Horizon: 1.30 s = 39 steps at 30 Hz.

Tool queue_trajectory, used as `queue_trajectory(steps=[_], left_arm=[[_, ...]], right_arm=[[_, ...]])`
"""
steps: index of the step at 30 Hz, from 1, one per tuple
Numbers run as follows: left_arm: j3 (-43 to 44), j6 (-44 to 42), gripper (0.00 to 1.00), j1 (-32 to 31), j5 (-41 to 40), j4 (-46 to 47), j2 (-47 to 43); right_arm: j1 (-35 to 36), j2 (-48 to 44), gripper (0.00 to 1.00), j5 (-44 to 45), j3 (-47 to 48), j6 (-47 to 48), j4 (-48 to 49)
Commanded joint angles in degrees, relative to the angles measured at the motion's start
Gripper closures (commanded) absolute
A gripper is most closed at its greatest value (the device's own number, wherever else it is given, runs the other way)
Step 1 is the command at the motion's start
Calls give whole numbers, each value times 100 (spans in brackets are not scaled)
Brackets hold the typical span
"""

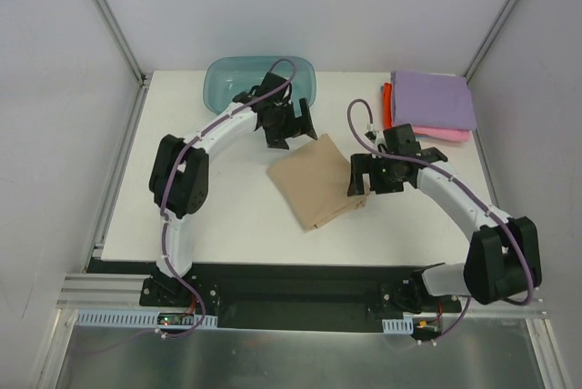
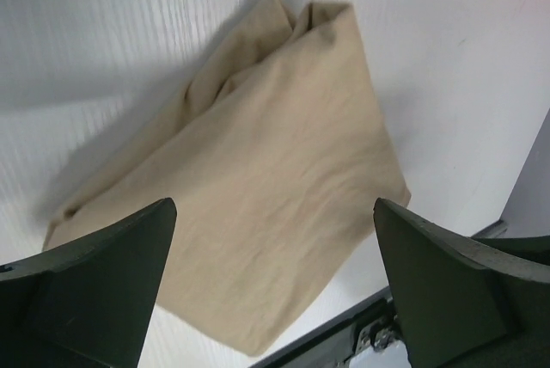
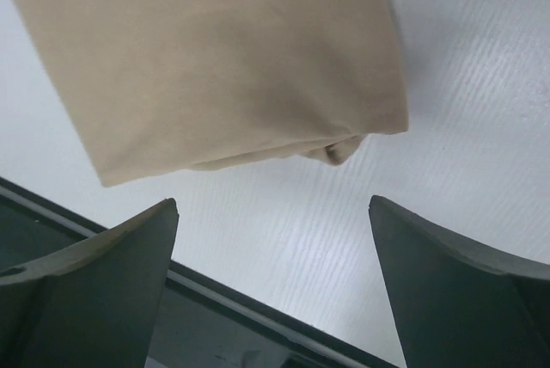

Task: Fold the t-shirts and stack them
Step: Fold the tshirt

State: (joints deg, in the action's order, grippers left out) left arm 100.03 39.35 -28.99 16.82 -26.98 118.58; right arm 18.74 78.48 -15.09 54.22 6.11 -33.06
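White flat table (image 1: 227, 216): the right arm covers part of its right side, and the near edge ends at a black strip. Walls close it in on the left, back and right.

Tan-beige folded t-shirt (image 1: 309, 180) lies mid-table, turned like a diamond. Its right corner is hidden under the right gripper (image 3: 273, 205). Its far corner is just beside the left gripper (image 2: 273, 213). Left wrist view shows bunched folds at one end of it; layer count can't be read.

Translucent teal plastic tub (image 1: 227, 80) sits far-left of the tan shirt at the back edge. The left arm blocks its near rim, and its contents are not readable.

Stack is far-right of the tan shirt, in the back corner. Lilac-purple t-shirt (image 1: 432, 98) is on top. Pink t-shirt (image 1: 446, 134) shows only as a strip on the near side, red-orange t-shirt (image 1: 386, 98) only as a sliver on the left.

Room: open white surface left of and in front of the tan shirt. The right arm's wrist fills the gap between the tan shirt and the stack.

Both grippers have jaws spread wide with nothing in them, and no contact with the cloth shows in the wrist views.
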Motion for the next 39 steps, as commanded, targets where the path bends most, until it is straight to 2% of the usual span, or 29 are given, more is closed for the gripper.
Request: queue_trajectory(steps=[1,7,10,16,18,21,22,26,27,35,38,39], left_arm=[[-754,-174,1,-106,-56,88,-889],[-1310,-7,1,-115,251,422,-548],[-1617,143,1,-177,112,571,-407],[-2566,459,1,-308,32,949,-696],[-2995,626,1,-440,137,1028,-933],[-3706,968,1,-966,129,1169,-1565],[-3849,1056,1,-1325,42,1178,-1758],[-4386,1478,1,-1810,-502,1178,-2864],[-4491,1479,1,-1846,-609,1178,-3006],[-4650,1268,1,-1742,-1417,783,-3965],[-4877,1128,1,-1338,-1506,519,-4299],[-4966,1101,1,-1015,-1497,449,-4404]], right_arm=[[270,-588,3,-292,-42,-434,430],[288,-342,3,-328,-157,-1067,845],[288,-263,3,-231,-183,-1147,863],[271,-744,3,207,-332,-1200,828],[166,-965,3,576,-350,-1287,775],[-106,-1509,3,1016,-482,-1594,792],[-186,-1659,3,1148,-517,-1708,783],[-485,-2651,3,2314,-615,-2437,434],[-546,-2749,3,2370,-588,-2413,284],[-556,-3023,3,1423,-579,-1754,45],[-547,-2873,1,571,-675,-1587,-25],[-521,-2821,1,421,-736,-1560,1]])
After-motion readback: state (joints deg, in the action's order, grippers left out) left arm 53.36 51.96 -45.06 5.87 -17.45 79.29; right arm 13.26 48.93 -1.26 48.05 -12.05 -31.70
